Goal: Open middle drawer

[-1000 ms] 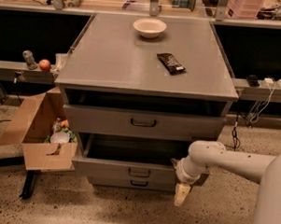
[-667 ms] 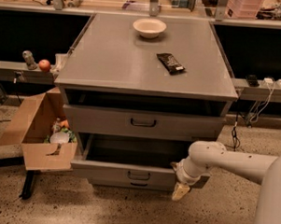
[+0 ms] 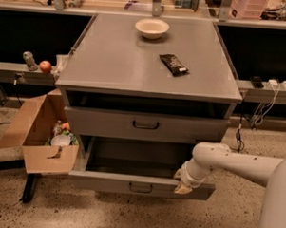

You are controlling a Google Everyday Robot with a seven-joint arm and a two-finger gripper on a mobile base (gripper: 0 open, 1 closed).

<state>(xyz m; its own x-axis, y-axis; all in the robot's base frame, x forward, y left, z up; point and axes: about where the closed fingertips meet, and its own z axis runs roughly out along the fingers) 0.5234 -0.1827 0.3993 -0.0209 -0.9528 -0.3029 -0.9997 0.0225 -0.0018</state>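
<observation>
The middle drawer is a wide grey metal drawer with a small dark loop handle at the centre of its front. It stands pulled out from the grey cabinet, and its shallow grey interior shows. My gripper sits on the end of my white arm, at the top edge of the drawer's front panel, right of the handle. The upper drawer with its own handle is above. The lowest drawer is hidden behind the pulled-out front.
A white bowl and a dark snack packet lie on the cabinet top. An open cardboard box with litter stands at the left, against the drawer's corner. An apple sits on a left shelf. Cables hang at the right. The floor is speckled.
The middle drawer has slid farther out toward me and now covers the lowest drawer's front. My gripper stayed at the right part of its front panel.
</observation>
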